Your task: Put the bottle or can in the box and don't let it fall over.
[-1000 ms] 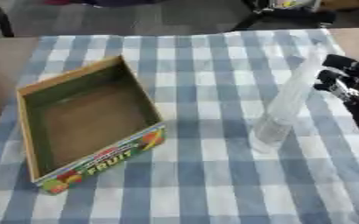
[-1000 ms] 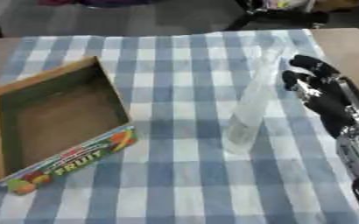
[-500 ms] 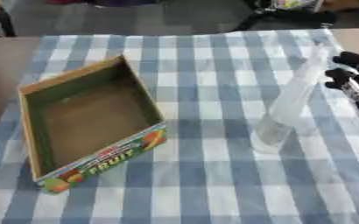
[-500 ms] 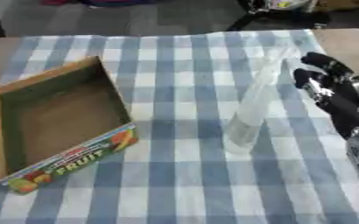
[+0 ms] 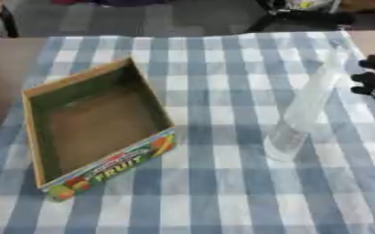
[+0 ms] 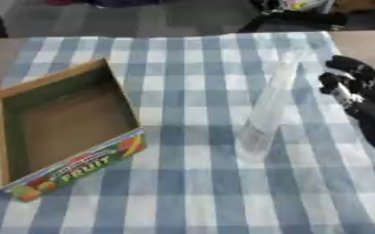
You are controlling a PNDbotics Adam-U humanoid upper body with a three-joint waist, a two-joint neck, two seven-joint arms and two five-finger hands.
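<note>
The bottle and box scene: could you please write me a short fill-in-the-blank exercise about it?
1. The clear bottle stands on a cloth checked in white and ____.
2. The word printed on the box front is ____.
3. Inside, the box is ____.
4. The right hand is on the bottle's ____ side.

Missing words: blue; FRUIT; empty; right

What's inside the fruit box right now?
Nothing shows inside the fruit box: only its bare brown floor and green inner walls. The near wall hides a thin strip of floor. The clear bottle stands outside on the cloth.
</note>
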